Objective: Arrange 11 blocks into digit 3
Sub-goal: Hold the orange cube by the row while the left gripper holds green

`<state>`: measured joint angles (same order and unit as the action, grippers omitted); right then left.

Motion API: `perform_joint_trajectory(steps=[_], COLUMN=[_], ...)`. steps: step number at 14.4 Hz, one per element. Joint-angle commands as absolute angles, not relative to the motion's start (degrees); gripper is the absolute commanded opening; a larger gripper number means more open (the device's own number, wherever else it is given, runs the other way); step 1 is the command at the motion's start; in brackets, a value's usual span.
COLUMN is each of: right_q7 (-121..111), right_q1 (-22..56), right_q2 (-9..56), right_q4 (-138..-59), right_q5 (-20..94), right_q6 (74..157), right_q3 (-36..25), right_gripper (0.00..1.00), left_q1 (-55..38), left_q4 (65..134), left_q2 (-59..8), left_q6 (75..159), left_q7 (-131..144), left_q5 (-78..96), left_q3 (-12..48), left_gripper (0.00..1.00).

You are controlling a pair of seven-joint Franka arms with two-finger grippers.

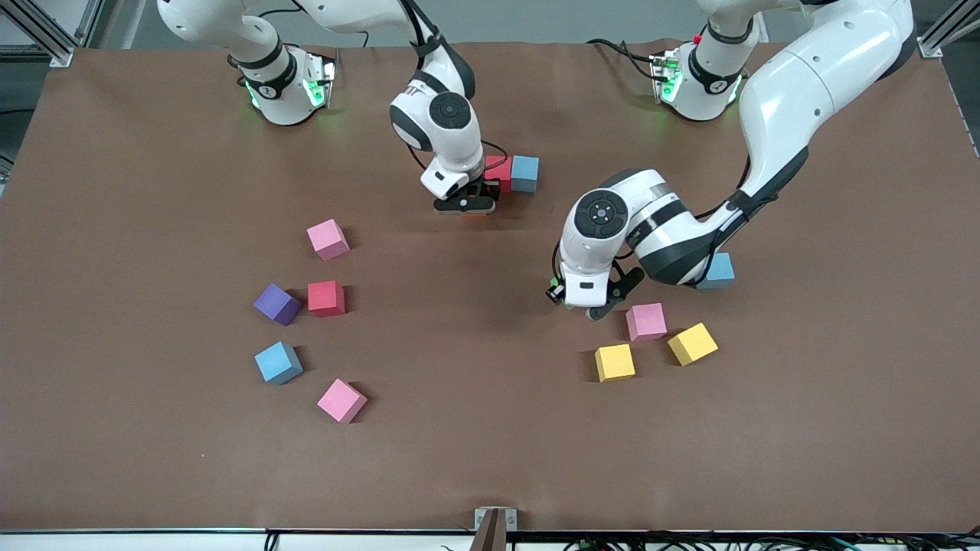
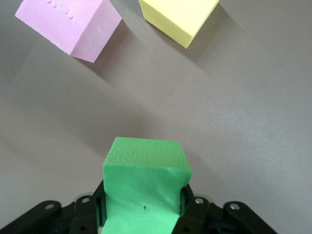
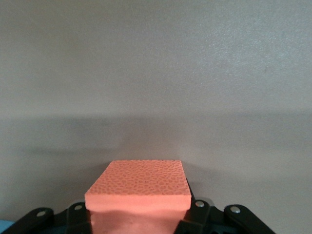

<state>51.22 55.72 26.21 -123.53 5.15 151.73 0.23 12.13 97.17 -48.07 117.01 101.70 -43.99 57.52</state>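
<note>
A pink block (image 1: 341,400) lies on the brown table (image 1: 490,459); left fingers (image 2: 191,207) grip green, right fingers (image 3: 195,209) orange.

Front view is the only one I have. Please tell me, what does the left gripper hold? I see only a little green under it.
Observer: The left gripper is shut on a green block.
Operator: And the right gripper?
Observer: The right gripper is shut on an orange block, low beside the red block and the light blue block.
Operator: What lies ahead of the left wrist camera?
Observer: A pink block and a yellow block, apart from each other.
</note>
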Motion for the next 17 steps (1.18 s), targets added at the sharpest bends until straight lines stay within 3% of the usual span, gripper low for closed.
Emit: perform_joint_trajectory(steps=[1, 17], right_q7=[51.2, 51.7], right_q1=[56.4, 56.3], right_q2=[25.8, 25.6], right_q4=[-125.4, -125.9], right_q5=[4.8, 4.8], right_q6=[151.7, 151.1], right_q3=[-0.2, -0.2], right_gripper=[0.01, 0.01], left_q1=[12.1, 11.8], left_q4=[97.3, 96.0], left_q2=[-46.8, -46.8], left_q6=[115.8, 115.8], left_q7=[101.9, 101.8], left_q5=[-45.0, -44.6], left_q3=[57.9, 57.9], left_gripper=[0.3, 0.3])
